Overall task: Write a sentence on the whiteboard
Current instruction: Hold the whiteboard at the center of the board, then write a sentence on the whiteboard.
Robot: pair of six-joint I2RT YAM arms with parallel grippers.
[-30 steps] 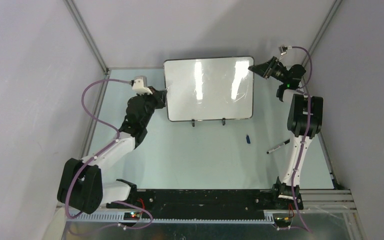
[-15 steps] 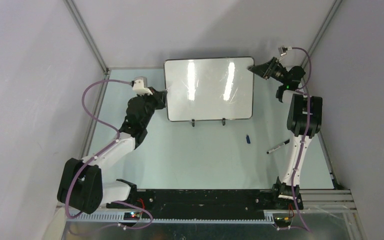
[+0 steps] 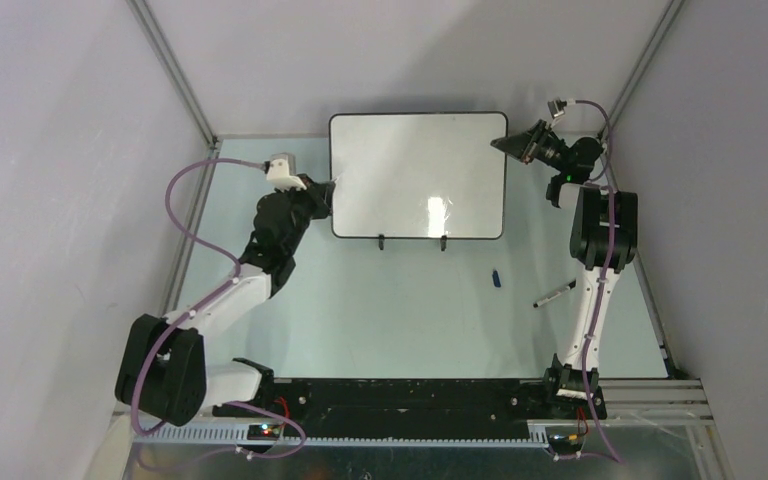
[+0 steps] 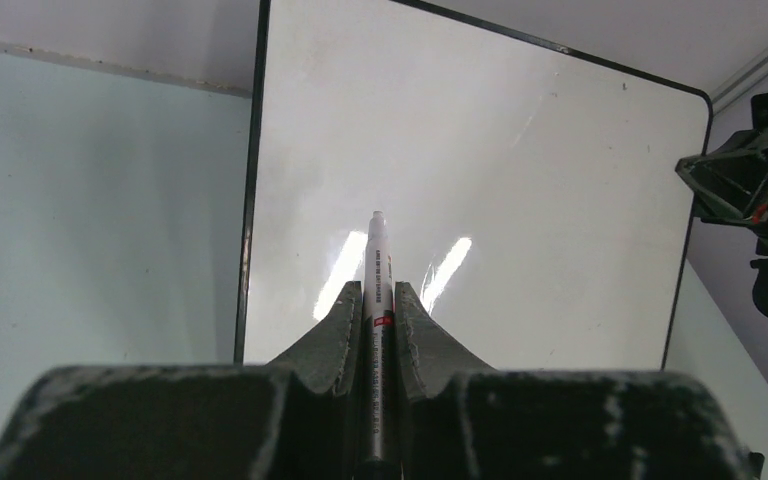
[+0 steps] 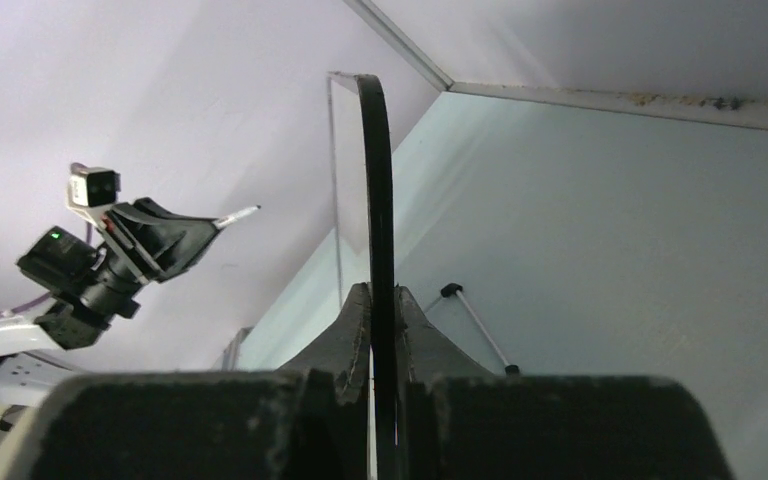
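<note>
The whiteboard (image 3: 418, 175) stands on its two black feet at the back of the table, its glossy white face blank apart from glare. No sentence is in view. My left gripper (image 3: 327, 190) is at the board's left edge, shut on a white marker (image 4: 377, 262) whose tip points at the board face (image 4: 520, 180), close to it or touching. My right gripper (image 3: 506, 144) is shut on the board's black rim (image 5: 375, 180) at its upper right side. The right wrist view also shows the left gripper (image 5: 210, 226) across the board.
A blue marker cap (image 3: 496, 278) and a second marker (image 3: 556, 292) lie on the table in front of the board's right corner, beside the right arm. Grey walls and frame rails close in the back and sides.
The right gripper has closed on the board's right rim. The board has swung from a slight skew to square and more upright, so its glare has moved. The left arm has stayed put.
</note>
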